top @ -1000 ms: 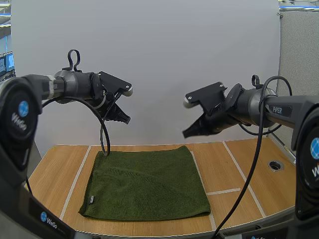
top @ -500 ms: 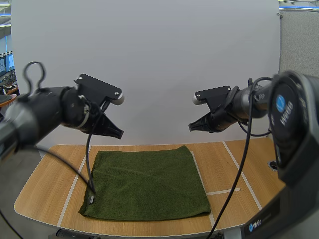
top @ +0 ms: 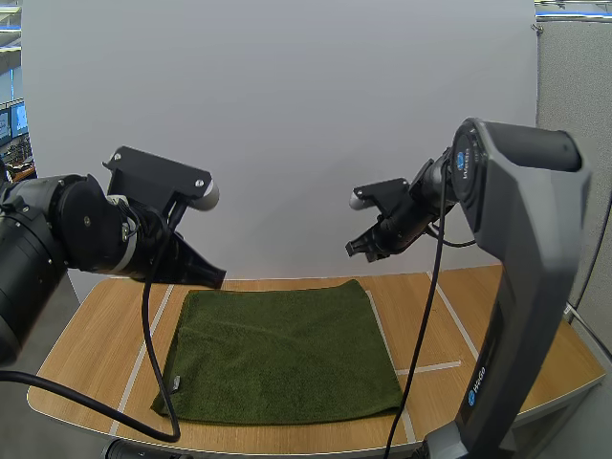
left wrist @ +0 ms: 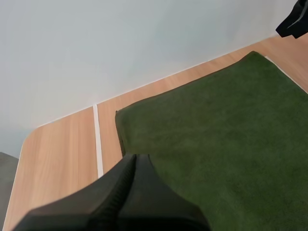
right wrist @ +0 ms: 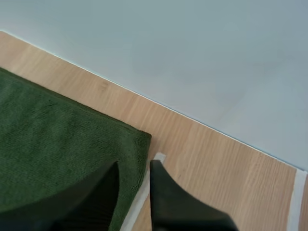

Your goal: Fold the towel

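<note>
- High view: a wooden table (top: 96, 335) with a light top spans the scene from left to right, its near edge rounded at the left corner.
- A dark green towel (top: 282, 349) lies spread flat in the middle of the table. Its far edge is near the table's far edge and its near edge is close to the table's near edge.
- The left gripper (top: 212, 277) hovers over the towel's far-left corner, tilted down toward it and clear of the cloth. In the left wrist view its two black fingers lie pressed together as one dark wedge with nothing between them, their tip over that corner of the towel.
- The right gripper (top: 356, 251) hangs above the towel's far-right corner, also pointed down and not touching the cloth. In the right wrist view its fingers stand a little apart with a narrow gap between them, empty, over the towel's edge at that corner.
- White tape lines mark the tabletop. One line (top: 143, 349) runs near to far just left of the towel, and another (top: 382, 335) runs along the towel's right edge.
- A small pale tag (top: 175, 383) sits at the towel's near-left corner.
</note>
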{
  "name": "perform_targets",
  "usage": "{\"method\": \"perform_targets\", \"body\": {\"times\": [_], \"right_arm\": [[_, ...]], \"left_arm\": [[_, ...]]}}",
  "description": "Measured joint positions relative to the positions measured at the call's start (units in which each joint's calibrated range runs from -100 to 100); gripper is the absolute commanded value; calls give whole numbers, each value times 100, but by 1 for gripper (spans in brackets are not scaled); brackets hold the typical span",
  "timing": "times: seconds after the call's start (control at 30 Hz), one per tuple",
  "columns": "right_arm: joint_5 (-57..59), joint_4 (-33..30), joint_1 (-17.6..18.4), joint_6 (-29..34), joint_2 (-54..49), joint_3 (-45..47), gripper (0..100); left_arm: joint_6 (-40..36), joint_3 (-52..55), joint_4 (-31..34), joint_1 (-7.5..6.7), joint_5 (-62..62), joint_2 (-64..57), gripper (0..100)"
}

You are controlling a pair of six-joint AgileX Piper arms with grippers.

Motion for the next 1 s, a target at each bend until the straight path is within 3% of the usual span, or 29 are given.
{"method": "perform_targets", "body": {"times": [0.27,0.3,0.47,0.73,1.0], "right_arm": [[30,252,0,-770,511,-173,52],[-9,458,0,-1135,758,-188,52],[-479,877,0,-1743,1270,-266,52],[-227,1299,0,-1891,2125,-1320,52],[239,1432,7,-1890,2157,-1441,52]], "left_arm": [[-20,0,32,79,512,-174,0],[-20,0,17,79,632,-278,0],[-20,0,-99,79,843,-676,0],[-20,0,-151,79,843,-1391,0],[-20,0,-155,79,843,-1404,0]]}}
